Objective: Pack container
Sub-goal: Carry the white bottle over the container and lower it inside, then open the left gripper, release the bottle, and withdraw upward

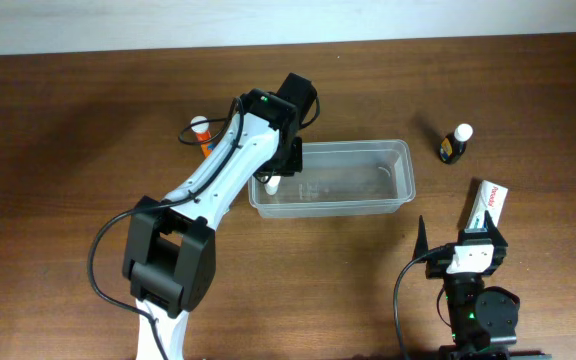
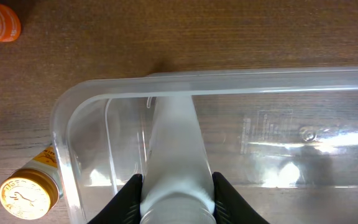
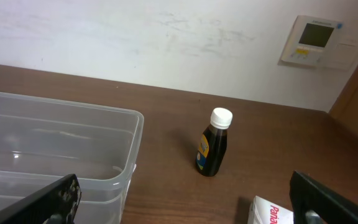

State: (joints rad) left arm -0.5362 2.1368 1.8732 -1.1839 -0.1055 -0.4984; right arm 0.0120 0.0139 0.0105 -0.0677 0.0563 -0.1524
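Two arms. Left fingers [image 2: 129,199] pinching white tube [image 2: 174,143], its far end inside container's [image 1: 353,146] left end, probably so it drops in cleanly. Container on table [image 1: 68,120]; dark bottle [image 1: 455,145] right of container. Right fingers [image 3: 48,199] spread, empty, parked off container's right end.

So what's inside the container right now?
One white item, gripped by the left gripper, at the container's left end. The rest looks bare. The item's gripped end is hidden by the gripper.

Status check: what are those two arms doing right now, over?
Left gripper shut on white plastic bottle, tip inside clear plastic rectangular container. Right gripper open, holding nothing. Nothing seen blocking inside.
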